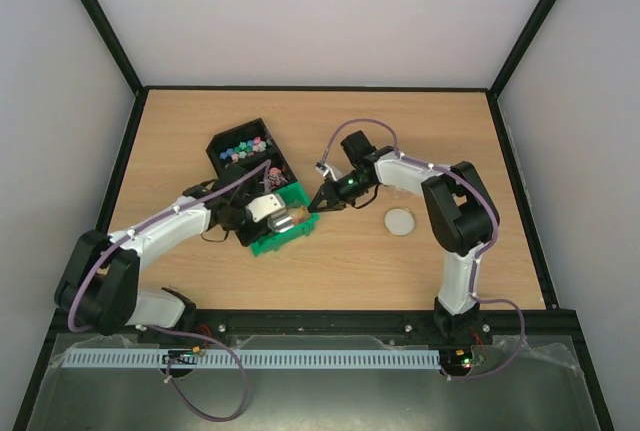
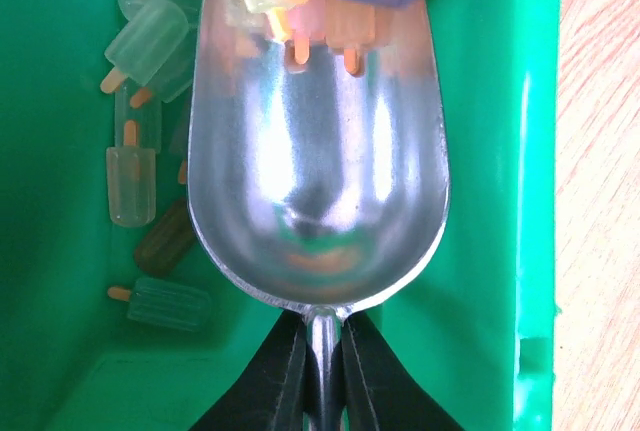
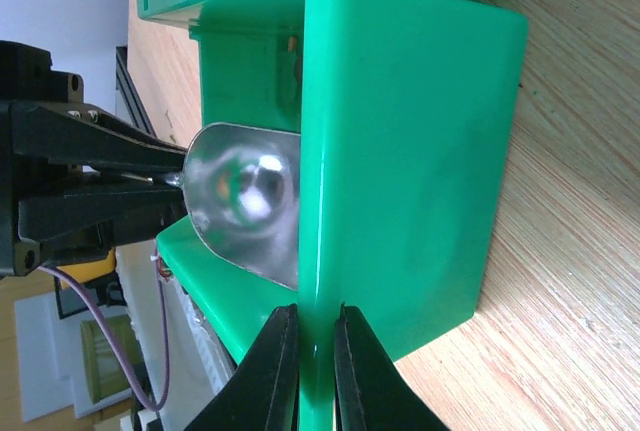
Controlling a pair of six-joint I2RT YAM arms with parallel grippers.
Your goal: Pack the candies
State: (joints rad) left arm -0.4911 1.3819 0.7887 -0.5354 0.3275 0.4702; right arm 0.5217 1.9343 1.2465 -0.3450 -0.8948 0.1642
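the green bin (image 2: 490, 151) was glossy plastic with straight sides. in it lay the candies (image 2: 150, 36), small frosted popsicle shapes, some on the tip of a shiny rounded metal scoop (image 2: 320, 151). the left claw (image 2: 322, 351) pinched the scoop's thin handle; the right claw (image 3: 316, 321) was clamped on the bin's side. the bin sat on a wood-grain tabletop (image 1: 400, 131), a round white lid (image 1: 401, 221) near it, pale room walls (image 1: 300, 11) around.

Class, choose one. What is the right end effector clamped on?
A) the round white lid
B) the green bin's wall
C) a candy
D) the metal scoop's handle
B: the right end effector pinches a wall of the green bin between its fingers, while the left end effector holds the scoop.
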